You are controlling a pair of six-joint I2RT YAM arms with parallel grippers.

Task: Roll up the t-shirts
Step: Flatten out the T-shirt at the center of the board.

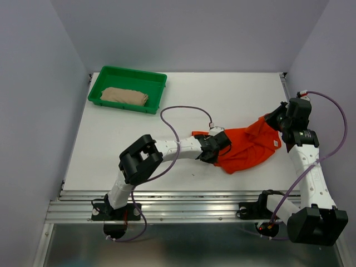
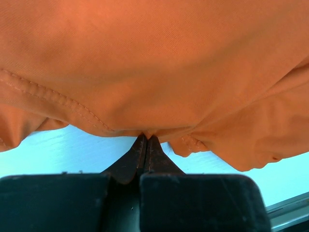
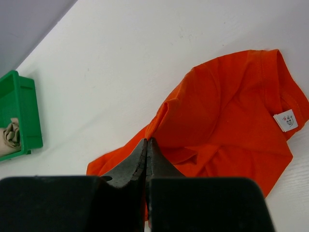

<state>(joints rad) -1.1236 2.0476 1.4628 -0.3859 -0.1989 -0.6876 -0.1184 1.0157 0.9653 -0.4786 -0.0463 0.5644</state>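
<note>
An orange-red t-shirt (image 1: pixel 250 147) lies crumpled on the white table right of centre. My left gripper (image 1: pixel 225 146) is at its left edge, low on the table. In the left wrist view the jaws (image 2: pixel 146 137) are pressed together, pinching a pucker of the orange cloth (image 2: pixel 154 63). My right gripper (image 1: pixel 274 121) is at the shirt's far right corner, where the cloth rises to it. Its jaws (image 3: pixel 147 140) are shut on a fold of the shirt (image 3: pixel 231 121). A beige t-shirt (image 1: pixel 123 95) lies rolled in the green tray (image 1: pixel 133 72).
The green tray (image 3: pixel 24 111) stands at the table's far left corner. A white label (image 3: pixel 286 121) shows on the orange shirt's collar side. Purple cables loop over the table by both arms. Grey walls close in the table on three sides.
</note>
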